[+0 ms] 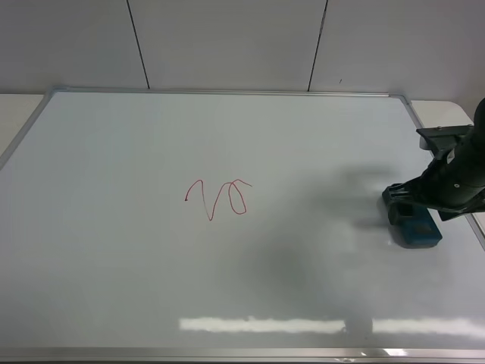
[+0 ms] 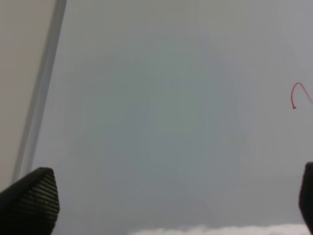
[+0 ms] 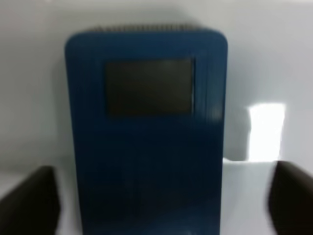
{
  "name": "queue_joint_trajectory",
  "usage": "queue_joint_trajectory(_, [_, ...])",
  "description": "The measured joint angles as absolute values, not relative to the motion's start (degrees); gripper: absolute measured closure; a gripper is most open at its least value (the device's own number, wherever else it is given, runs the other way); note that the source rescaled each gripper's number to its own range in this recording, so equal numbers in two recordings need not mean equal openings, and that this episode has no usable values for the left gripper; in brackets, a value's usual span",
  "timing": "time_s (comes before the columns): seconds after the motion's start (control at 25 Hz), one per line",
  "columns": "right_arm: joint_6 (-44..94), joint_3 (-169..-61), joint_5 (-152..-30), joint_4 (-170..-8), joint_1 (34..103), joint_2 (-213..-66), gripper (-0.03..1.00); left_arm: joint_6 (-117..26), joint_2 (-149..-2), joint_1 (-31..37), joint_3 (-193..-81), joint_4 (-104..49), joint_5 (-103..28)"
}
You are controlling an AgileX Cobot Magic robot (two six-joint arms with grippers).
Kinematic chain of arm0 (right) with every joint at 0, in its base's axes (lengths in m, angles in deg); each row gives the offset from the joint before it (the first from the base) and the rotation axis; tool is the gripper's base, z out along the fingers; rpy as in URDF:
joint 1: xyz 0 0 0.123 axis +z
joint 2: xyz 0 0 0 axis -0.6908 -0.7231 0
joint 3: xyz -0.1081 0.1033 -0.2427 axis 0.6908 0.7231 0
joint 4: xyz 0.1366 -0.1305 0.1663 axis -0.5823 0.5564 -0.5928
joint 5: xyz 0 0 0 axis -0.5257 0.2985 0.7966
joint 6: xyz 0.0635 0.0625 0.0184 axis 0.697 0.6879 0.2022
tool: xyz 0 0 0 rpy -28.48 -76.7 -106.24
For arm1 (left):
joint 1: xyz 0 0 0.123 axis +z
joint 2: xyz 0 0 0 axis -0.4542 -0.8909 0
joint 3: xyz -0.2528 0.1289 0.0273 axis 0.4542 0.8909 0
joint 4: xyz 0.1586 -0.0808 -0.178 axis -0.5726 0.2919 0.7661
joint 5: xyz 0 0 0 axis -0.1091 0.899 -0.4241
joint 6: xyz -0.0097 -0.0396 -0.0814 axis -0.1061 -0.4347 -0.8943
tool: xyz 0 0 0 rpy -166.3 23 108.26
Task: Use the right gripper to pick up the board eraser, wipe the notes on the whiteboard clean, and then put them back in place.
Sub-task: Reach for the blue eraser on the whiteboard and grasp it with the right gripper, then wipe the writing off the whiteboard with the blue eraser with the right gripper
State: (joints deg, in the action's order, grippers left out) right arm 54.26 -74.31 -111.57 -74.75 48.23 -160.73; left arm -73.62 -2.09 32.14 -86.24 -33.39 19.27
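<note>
The teal-blue board eraser (image 1: 418, 229) lies on the whiteboard (image 1: 114, 243) near its right edge. My right gripper (image 1: 403, 202) hangs just over the eraser's far end. In the right wrist view its jaws stand open, one finger (image 3: 29, 198) on each side of the eraser (image 3: 146, 147), with gaps between. A dark grey patch shows on the eraser's top. The red notes (image 1: 218, 199) are in the middle of the board, well left of the eraser. My left gripper (image 2: 166, 205) is open and empty over the board's left part, with the end of the notes (image 2: 299, 94) in its view.
The board's silver frame (image 1: 227, 92) runs along the far side and close to the eraser on the right. A white table edge (image 1: 443, 112) shows beyond the right corner. The frame also shows in the left wrist view (image 2: 41, 88).
</note>
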Motion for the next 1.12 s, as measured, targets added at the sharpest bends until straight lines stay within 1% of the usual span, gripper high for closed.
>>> queue_joint_trajectory(0.04, [54.81,-74.31,-112.09,-74.79,48.23,-160.73,0.92,-73.62,-2.09,32.14,-86.24,-33.39,19.27])
queue_joint_trajectory(0.08, [55.18,-74.31,-112.57,-74.79,48.23,-160.73,0.95,-73.62,-2.09,32.14,-86.24,-33.39,19.27])
queue_joint_trajectory(0.4, [55.59,-74.31,-114.22,-74.79,48.23,-160.73,0.95,-73.62,-2.09,32.14,-86.24,-33.39,19.27])
queue_joint_trajectory(0.56, [55.59,-76.16,-117.76,-74.67,48.78,-160.77,0.95,-73.62,-2.09,32.14,-86.24,-33.39,19.27])
queue_joint_trajectory(0.76, [55.02,-80.89,-123.65,-74.67,53.03,-160.77,0.95,-73.62,-2.09,32.14,-86.24,-33.39,19.27])
queue_joint_trajectory(0.96, [51.94,-84.82,-124.12,-74.62,58.97,-160.77,0.95,-73.62,-2.09,32.14,-86.24,-33.39,19.27])
queue_joint_trajectory(1.12, [45.86,-87.18,-124.49,-74.61,63.01,-160.77,0.95,-73.62,-2.09,32.14,-86.24,-33.39,19.27])
